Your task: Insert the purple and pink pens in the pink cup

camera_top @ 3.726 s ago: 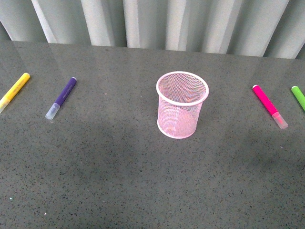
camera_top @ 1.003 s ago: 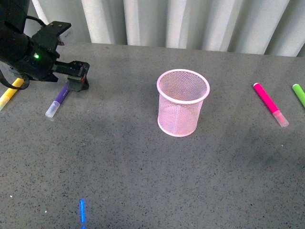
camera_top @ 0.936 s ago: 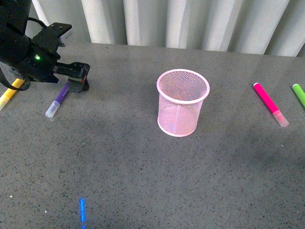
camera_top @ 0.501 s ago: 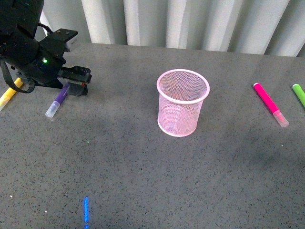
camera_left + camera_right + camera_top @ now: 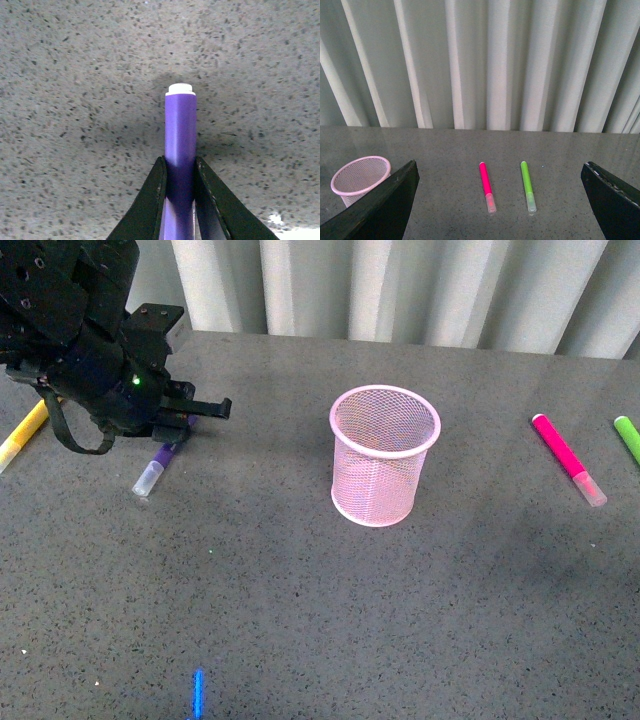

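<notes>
Two black fingers (image 5: 150,200) of the left claw (image 5: 185,418) clench the purple pen (image 5: 157,467) by its barrel, whitish cap slanting down toward the bench (image 5: 400,620). It hangs well left of the pink cup (image 5: 384,455), with bare grey surface between them. Out of the front view, the right claw (image 5: 500,170) gapes wide, holding nothing. The pink pen (image 5: 565,460) lies beside a green marker (image 5: 628,440) near the bench's right edge, and a yellow marker (image 5: 22,435) lies at its left.

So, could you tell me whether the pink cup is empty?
Empty: the pink cup shows nothing through its mesh; the purple pen is in the left gripper, the pink pen on the table.
</notes>
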Controlling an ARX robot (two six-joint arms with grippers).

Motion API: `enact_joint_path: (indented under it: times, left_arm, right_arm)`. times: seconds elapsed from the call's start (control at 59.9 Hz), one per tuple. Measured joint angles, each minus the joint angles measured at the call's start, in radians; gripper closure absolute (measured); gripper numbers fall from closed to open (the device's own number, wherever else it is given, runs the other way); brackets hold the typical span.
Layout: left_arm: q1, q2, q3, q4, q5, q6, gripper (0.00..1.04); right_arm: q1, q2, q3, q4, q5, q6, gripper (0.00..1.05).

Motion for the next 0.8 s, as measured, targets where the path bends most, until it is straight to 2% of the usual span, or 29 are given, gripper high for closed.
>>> enact_joint_path:
  times: [0.201, 0.451, 0.535, 0.668, 0.802]
  left_arm:
    - [-0.037, -0.065, -0.163, 0.220, 0.051, -0.174, 0.92]
    - [-0.009, -0.249, -0.372, 0.593, 0.035, -0.309, 0.92]
    - [-0.005, -0.326, -0.439, 0.743, -0.006, -0.390, 0.92]
    - [-0.049, -0.359, -0.508, 0.990, 0.011, -0.478, 0.92]
    - [-0.125, -0.359, -0.539, 1.109, -0.031, -0.564, 0.92]
  right_arm:
    - [0.000, 0.000, 0.000, 0.000, 0.000, 0.000, 0.07]
    - [0.000, 0.000, 0.000, 0.000, 0.000, 0.000, 0.07]
    - [0.000, 0.000, 0.000, 0.000, 0.000, 0.000, 0.07]
    - [0.000, 0.000, 0.000, 0.000, 0.000, 0.000, 0.07]
    - [0.000, 0.000, 0.000, 0.000, 0.000, 0.000, 0.07]
